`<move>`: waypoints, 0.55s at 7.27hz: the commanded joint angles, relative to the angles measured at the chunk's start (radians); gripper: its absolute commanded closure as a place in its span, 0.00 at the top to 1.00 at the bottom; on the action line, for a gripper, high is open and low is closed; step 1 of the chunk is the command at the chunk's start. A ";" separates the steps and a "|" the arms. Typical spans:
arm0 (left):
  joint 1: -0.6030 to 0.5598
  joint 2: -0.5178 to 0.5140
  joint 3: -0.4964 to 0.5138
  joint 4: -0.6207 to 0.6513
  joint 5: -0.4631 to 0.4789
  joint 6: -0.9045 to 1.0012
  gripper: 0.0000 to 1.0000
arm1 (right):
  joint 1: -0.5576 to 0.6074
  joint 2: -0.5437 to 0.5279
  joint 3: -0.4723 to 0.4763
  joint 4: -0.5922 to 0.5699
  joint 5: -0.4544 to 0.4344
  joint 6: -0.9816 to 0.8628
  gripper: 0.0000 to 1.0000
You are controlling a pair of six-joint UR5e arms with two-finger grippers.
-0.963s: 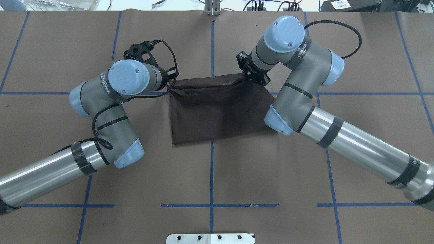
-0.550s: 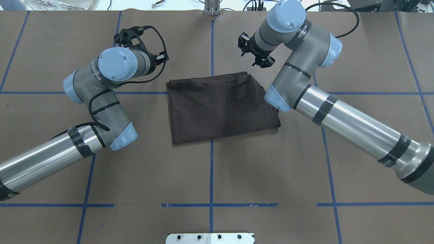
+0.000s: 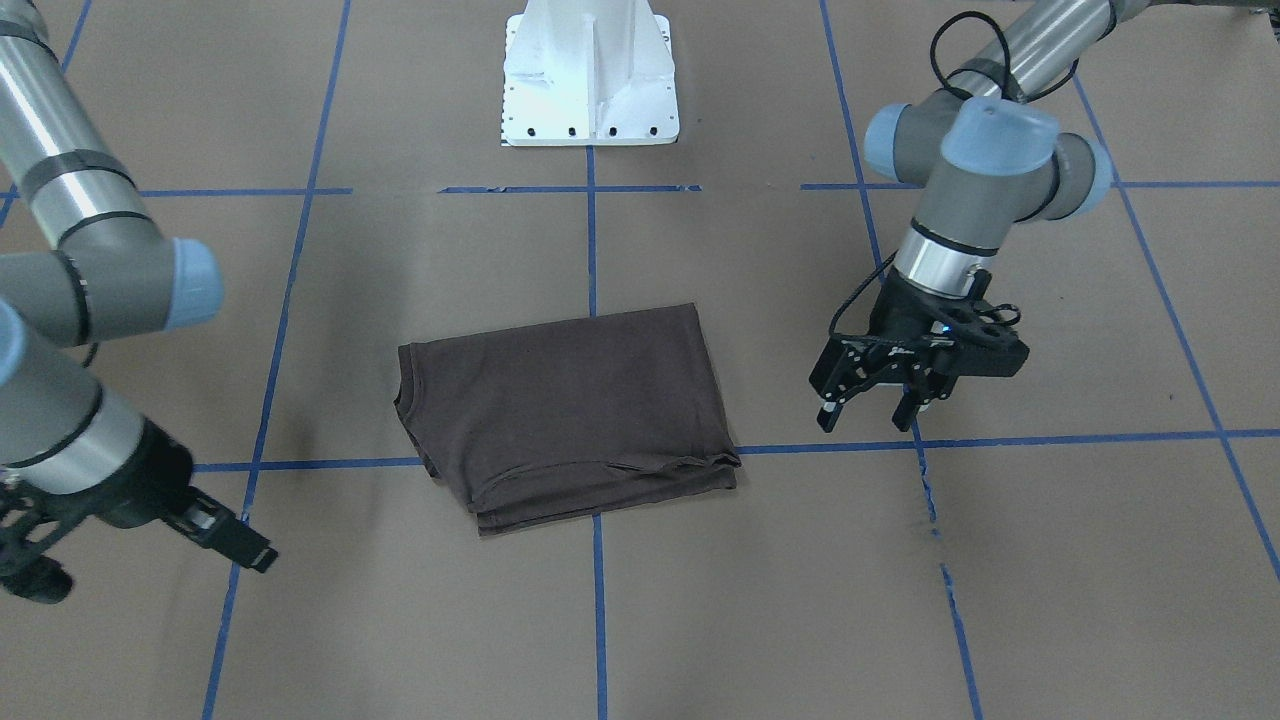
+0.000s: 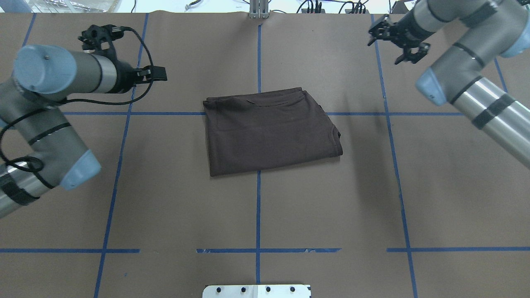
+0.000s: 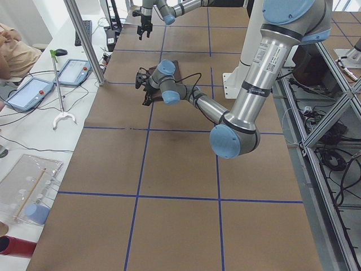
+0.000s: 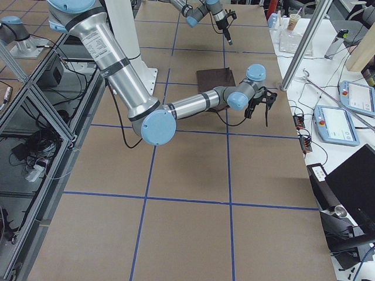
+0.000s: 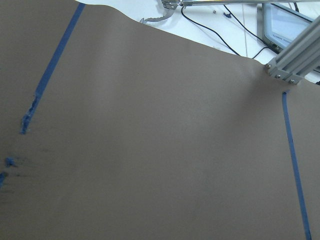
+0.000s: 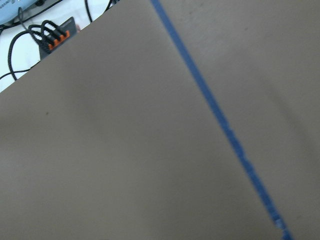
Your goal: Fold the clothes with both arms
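Fingers [image 3: 830,408] of the left gripper [image 3: 868,412] stand spread wide with nothing between them. From overhead it hangs at 10 o'clock from the T-shirt [image 4: 269,132]. At 2 o'clock the right gripper [image 4: 388,49] is likewise parted and empty. The dark brown T-shirt lies folded in a rectangle at the middle of the table [image 4: 331,207], apart from both grippers, with its collar opening [image 4: 336,135] at the 12 o'clock edge. Lettering [image 5: 260,52] on the left arm [image 5: 256,73] is too small to read.

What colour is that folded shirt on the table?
The shirt is plain dark brown, clearest from overhead.
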 commanded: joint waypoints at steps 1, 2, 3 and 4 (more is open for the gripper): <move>-0.282 0.187 -0.051 -0.002 -0.308 0.460 1.00 | 0.225 -0.219 0.029 -0.003 0.121 -0.626 1.00; -0.456 0.288 -0.061 0.006 -0.456 0.690 1.00 | 0.274 -0.258 0.035 -0.076 0.125 -0.784 1.00; -0.598 0.308 -0.062 0.108 -0.533 0.872 1.00 | 0.320 -0.284 0.044 -0.154 0.128 -0.910 1.00; -0.662 0.312 -0.064 0.325 -0.549 1.077 1.00 | 0.384 -0.285 0.064 -0.280 0.157 -1.039 1.00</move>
